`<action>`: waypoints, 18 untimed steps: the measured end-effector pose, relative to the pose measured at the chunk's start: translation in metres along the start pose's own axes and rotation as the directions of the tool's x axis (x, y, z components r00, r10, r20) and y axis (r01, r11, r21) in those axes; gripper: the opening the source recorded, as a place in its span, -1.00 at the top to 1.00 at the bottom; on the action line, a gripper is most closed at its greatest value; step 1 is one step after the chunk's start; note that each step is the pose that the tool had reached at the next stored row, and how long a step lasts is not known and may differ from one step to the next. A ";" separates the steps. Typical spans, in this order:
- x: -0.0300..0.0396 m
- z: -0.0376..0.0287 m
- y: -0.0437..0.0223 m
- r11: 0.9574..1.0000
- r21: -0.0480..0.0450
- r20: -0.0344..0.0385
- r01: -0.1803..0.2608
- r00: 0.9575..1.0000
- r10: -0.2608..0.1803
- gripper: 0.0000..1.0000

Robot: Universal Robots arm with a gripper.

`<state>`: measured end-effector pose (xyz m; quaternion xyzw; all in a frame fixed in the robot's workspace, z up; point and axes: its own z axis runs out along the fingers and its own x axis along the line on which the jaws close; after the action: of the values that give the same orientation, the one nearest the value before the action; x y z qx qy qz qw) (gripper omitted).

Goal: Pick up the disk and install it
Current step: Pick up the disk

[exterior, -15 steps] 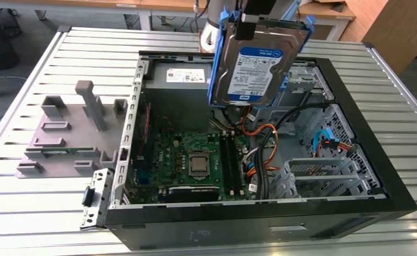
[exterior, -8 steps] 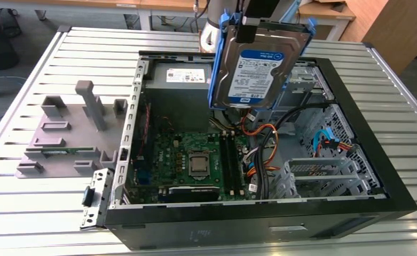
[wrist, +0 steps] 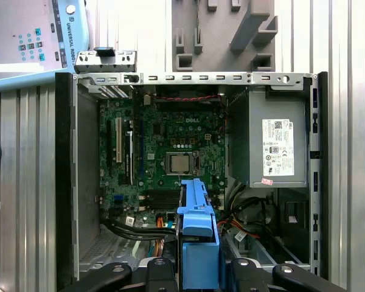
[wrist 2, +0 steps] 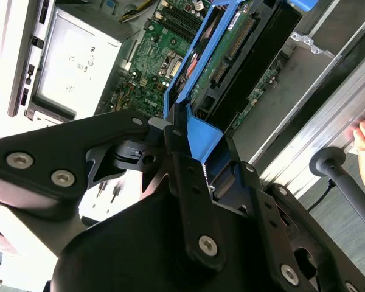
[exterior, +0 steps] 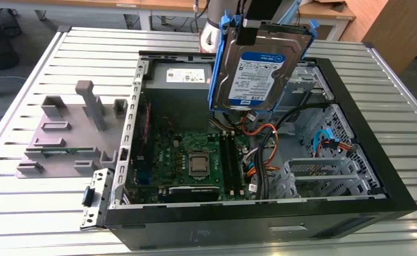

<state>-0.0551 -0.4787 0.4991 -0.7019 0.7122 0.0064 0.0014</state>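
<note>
The end effector (wrist: 201,272) is clamped on the blue rail at one short end of the disk (exterior: 258,69), which hangs nearly upright with its label facing outward. The disk is in the air above the open computer case (exterior: 379,200) lying on the slatted counter (exterior: 23,213). Gripped this way, its connector end points up toward the gripper, probably so it can slide edge-first into a bay; it isn't seated yet

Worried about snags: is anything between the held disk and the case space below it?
Yes: orange and black cables appear to lie just beneath the disk, beside the motherboard.
</note>
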 end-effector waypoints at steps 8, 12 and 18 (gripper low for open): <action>0.0000 0.0000 -0.0018 1.000 0.000 0.000 0.000 1.000 0.000 0.27; 0.0000 0.0000 -0.0054 1.000 0.000 0.000 0.000 1.000 0.000 0.27; 0.0002 -0.0001 -0.0132 1.000 0.000 0.000 0.000 1.000 0.000 0.27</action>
<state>-0.0419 -0.4791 0.4991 -0.7019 0.7122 0.0063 0.0013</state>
